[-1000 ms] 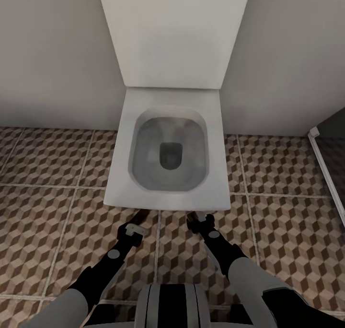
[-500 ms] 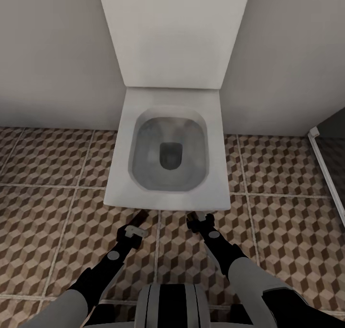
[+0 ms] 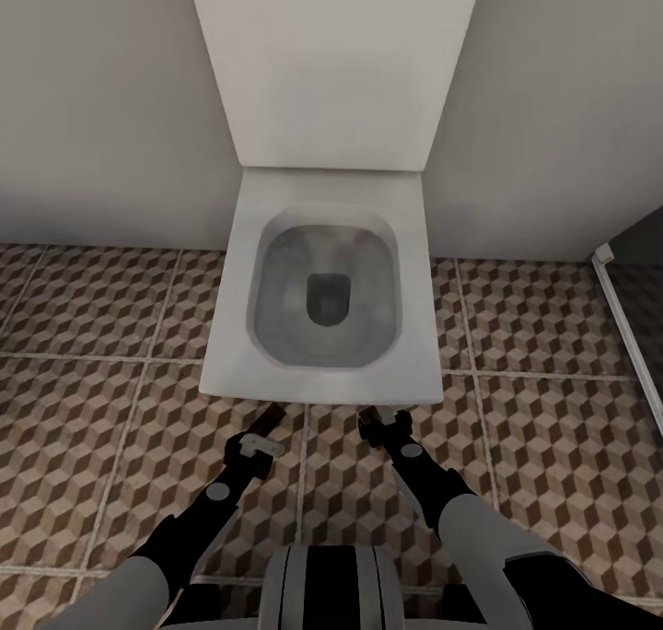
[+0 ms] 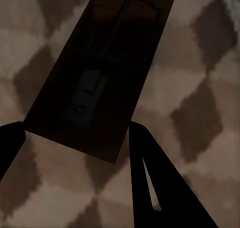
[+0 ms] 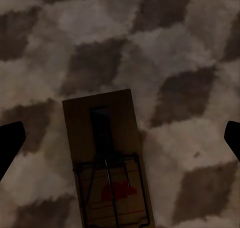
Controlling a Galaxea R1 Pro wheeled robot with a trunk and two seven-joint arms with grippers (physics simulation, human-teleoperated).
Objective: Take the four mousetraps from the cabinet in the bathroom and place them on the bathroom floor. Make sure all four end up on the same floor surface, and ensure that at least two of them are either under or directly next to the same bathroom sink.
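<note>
The left tool [image 3: 261, 438] hangs low over the bathroom floor [image 3: 83, 400], its fingers spread apart, and one mousetrap [image 4: 97, 73] is held tilted between them. In the middle stands a white toilet [image 3: 322, 289] against the wall. The right tool [image 3: 385, 425] is released, its fingers wide, with another mousetrap [image 5: 107, 160] lying on the patterned tiles below it.

White toilet [image 3: 322, 298] set against plain grey wall [image 3: 101, 105]; floor [image 3: 83, 381] tiled in brown cube pattern; white strip [image 3: 626, 321] seen at right.
</note>
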